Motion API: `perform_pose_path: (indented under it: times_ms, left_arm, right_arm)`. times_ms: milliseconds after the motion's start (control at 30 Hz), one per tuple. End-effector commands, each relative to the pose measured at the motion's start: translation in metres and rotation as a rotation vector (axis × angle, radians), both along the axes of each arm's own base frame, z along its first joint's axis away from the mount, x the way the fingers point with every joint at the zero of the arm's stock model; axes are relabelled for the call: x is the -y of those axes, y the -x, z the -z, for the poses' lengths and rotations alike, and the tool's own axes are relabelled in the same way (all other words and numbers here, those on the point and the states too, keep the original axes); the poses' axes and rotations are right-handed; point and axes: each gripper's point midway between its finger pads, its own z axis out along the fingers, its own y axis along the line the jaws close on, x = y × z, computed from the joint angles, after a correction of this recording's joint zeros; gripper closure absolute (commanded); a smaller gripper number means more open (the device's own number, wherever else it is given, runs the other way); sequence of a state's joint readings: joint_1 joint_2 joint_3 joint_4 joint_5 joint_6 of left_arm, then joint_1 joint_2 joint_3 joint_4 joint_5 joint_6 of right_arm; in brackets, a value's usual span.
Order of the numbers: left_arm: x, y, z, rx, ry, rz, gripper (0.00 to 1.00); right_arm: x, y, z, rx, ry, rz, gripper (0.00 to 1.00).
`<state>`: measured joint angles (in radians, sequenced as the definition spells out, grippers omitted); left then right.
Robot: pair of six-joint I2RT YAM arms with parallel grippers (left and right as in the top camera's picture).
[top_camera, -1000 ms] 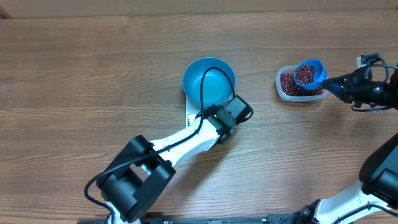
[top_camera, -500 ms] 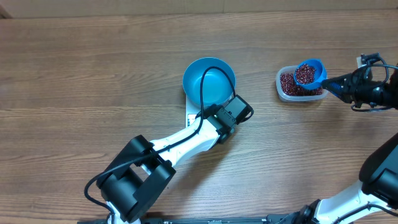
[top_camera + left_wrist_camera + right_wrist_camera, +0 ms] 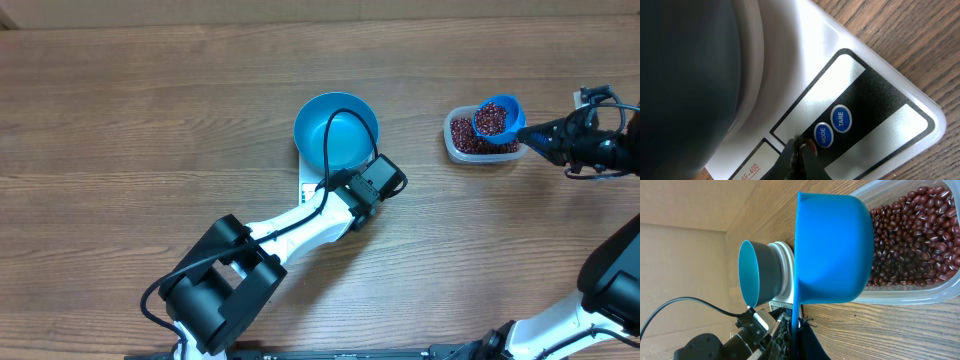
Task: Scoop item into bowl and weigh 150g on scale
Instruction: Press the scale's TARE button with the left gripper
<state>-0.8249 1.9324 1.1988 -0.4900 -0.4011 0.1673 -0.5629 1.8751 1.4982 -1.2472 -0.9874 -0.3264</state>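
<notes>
Beans (image 3: 490, 120) fill the scoop (image 3: 832, 250) gripped by right claw (image 3: 795, 330); left claw (image 3: 800, 150), closed, touches scale (image 3: 910, 125).

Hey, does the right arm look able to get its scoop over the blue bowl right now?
Probably yes. Bare table lies between the scoop and the bowl; the left pincer sits at the scale's buttons, and only its thin cable arcs above the bowl.

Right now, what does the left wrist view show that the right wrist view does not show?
Only the left wrist view: the MODE button and TARE button, with the shut left gripper beside MODE. Only the right wrist view: the blue scoop in the right gripper, over the clear tub of beans. Both: the bowl on the white scale, and the wooden table.
</notes>
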Motion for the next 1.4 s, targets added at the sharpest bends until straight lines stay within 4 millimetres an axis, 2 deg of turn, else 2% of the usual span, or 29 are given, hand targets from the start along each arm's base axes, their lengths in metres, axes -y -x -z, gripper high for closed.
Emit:
perform_pose_path:
  times_ms: [0,400,1367]
  left_arm:
    - [-0.0011,0.0048,0.0103,-0.019,-0.031,0.024,0.96]
    - [0.0044,0.0052,0.012,-0.029,-0.014,0.05,0.96]
    - [0.0036,0.008,0.0165,-0.041,-0.01,0.049,0.96]
  right_arm:
    - [-0.0001,-0.0011,-0.0029,0.025,-0.012,-0.004,0.96]
    - [-0.0002,-0.0011,-0.0029,0.025,-0.012,-0.004,0.96]
    - [-0.0006,-0.0006,-0.0029,0.021,-0.014,-0.004,0.96]
